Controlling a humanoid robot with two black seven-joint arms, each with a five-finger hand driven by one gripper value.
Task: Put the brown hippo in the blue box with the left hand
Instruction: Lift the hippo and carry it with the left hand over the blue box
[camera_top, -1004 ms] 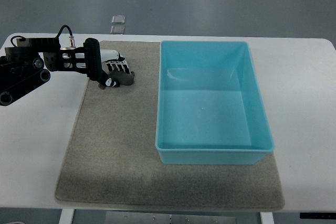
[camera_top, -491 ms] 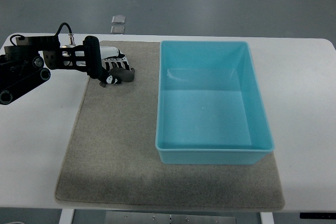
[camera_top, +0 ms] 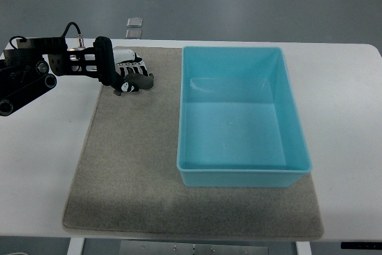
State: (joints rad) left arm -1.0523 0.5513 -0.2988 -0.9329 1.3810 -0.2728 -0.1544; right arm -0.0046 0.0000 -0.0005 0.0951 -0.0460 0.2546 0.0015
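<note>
1. In the top view, the left hand (camera_top: 126, 73) reaches in from the left on a black, jointed arm; its black-and-white fingers (camera_top: 132, 74) are curled down and clamped on the brown hippo (camera_top: 136, 83).
2. The hippo is a small, dark brown, rounded toy. Its long axis runs roughly left to right, tilted slightly; its facing is unclear.
3. The hippo sits just left of the blue box (camera_top: 241, 116), near the box's far left corner, over the grey felt-like mat (camera_top: 125, 171).
4. The box is a smooth, glossy, rectangular plastic tub resting on the mat, which lies on a white table (camera_top: 42, 165).
</note>
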